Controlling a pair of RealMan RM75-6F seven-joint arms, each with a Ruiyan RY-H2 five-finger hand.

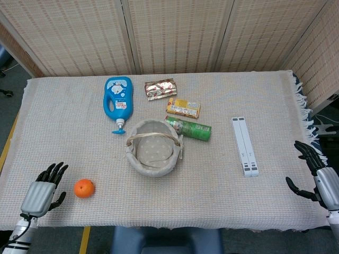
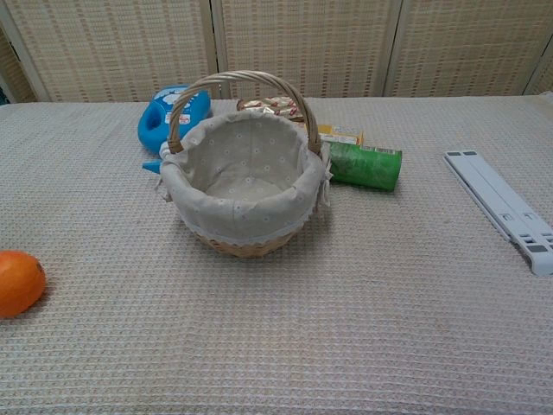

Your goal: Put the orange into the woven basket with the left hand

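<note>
The orange [image 1: 83,188] lies on the cloth near the table's front left; the chest view shows the orange [image 2: 19,282] at its left edge. My left hand [image 1: 44,189] hovers just left of it, fingers spread, holding nothing and not touching the fruit. The woven basket [image 1: 153,147] with a pale dotted liner and an arched handle stands empty at the table's middle, to the right of and beyond the orange; the chest view shows the basket [image 2: 244,180] upright. My right hand [image 1: 318,175] is open at the table's right front edge, far from both.
Behind the basket lie a blue bottle [image 1: 118,99], a foil snack pack [image 1: 160,89], a yellow box [image 1: 183,108] and a green can [image 1: 190,128] on its side. A white folded stand [image 1: 244,146] lies to the right. Woven screens close off the back.
</note>
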